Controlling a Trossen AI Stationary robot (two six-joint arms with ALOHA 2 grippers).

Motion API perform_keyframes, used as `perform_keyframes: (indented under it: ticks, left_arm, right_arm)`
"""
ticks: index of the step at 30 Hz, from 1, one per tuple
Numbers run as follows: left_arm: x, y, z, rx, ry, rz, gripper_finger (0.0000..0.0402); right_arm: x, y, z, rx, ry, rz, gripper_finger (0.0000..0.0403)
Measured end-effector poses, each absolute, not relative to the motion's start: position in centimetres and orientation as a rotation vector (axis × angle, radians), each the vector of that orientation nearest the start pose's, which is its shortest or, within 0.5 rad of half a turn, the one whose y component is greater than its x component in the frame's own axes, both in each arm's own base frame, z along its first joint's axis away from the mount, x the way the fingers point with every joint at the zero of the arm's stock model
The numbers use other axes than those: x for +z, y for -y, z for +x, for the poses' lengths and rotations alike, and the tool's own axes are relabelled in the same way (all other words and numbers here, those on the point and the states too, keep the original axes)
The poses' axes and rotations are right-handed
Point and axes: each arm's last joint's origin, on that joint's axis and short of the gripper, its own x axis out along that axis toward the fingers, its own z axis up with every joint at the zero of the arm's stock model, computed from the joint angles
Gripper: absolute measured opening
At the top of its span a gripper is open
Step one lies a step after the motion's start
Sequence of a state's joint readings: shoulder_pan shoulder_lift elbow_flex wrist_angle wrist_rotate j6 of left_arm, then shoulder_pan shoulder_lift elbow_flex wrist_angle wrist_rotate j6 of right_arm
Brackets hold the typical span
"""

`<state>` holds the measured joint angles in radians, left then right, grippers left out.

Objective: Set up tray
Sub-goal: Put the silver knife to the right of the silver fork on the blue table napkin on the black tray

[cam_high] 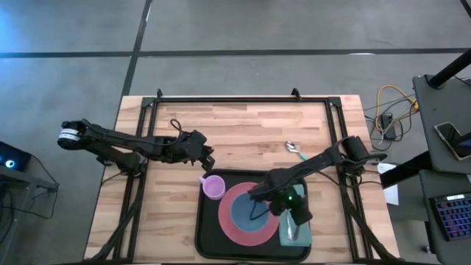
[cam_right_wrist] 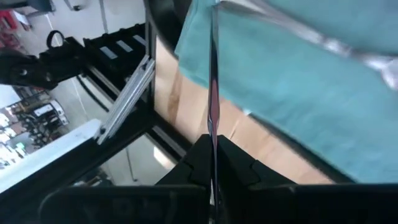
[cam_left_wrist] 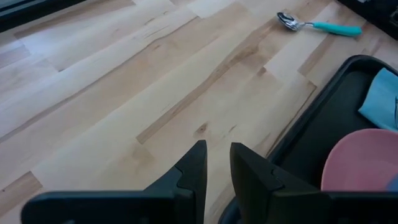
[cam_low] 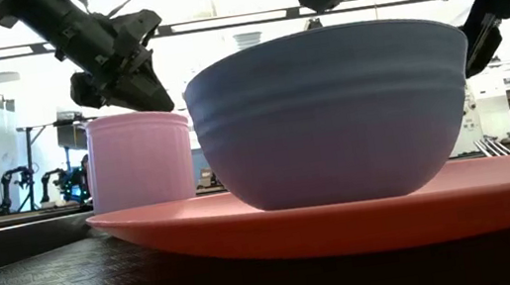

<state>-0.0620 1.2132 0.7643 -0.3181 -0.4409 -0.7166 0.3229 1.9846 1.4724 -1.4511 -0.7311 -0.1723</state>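
Note:
The black tray (cam_high: 210,230) lies at the table's near middle. On it are a pink plate (cam_high: 228,219) with a blue bowl (cam_high: 246,210), a pink cup (cam_high: 213,187) and a teal napkin (cam_high: 303,235). My right gripper (cam_right_wrist: 212,149) hangs over the napkin (cam_right_wrist: 298,81), shut on a thin metal utensil (cam_right_wrist: 212,87) seen edge-on. A second silver utensil (cam_right_wrist: 336,43) lies on the napkin. My left gripper (cam_left_wrist: 217,168) hovers above the bare table just beyond the tray's far left corner, its fingers a little apart with nothing between them. My right gripper pinches the thin metal utensil between its two fingers, at the end nearest them (cam_right_wrist: 212,134). The utensil runs on forward in line with the fingers, which slant down toward the napkin. Whether its far end (cam_right_wrist: 213,25) touches the napkin I cannot tell.
A spoon with a teal handle (cam_high: 296,149) lies on the wood beyond the tray's far right corner. The far half of the table is bare wood (cam_high: 243,125). Black frame rails (cam_high: 147,110) run along the table's left, right and far edges.

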Motion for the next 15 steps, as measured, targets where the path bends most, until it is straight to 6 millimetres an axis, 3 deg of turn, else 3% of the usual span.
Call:
perform_keyframes:
  ticks: [11,15]
  left_arm:
    - [23.20,0.27,24.12,0.608,-0.593,-0.478,0.0051]
    - [23.19,0.27,24.11,0.609,-0.594,-0.477,0.0051]
  right_arm:
    - [18.31,-12.43,31.84,0.813,-1.872,0.169,0.0012]
    - [18.28,-12.32,31.91,0.778,-1.873,0.144,0.0033]
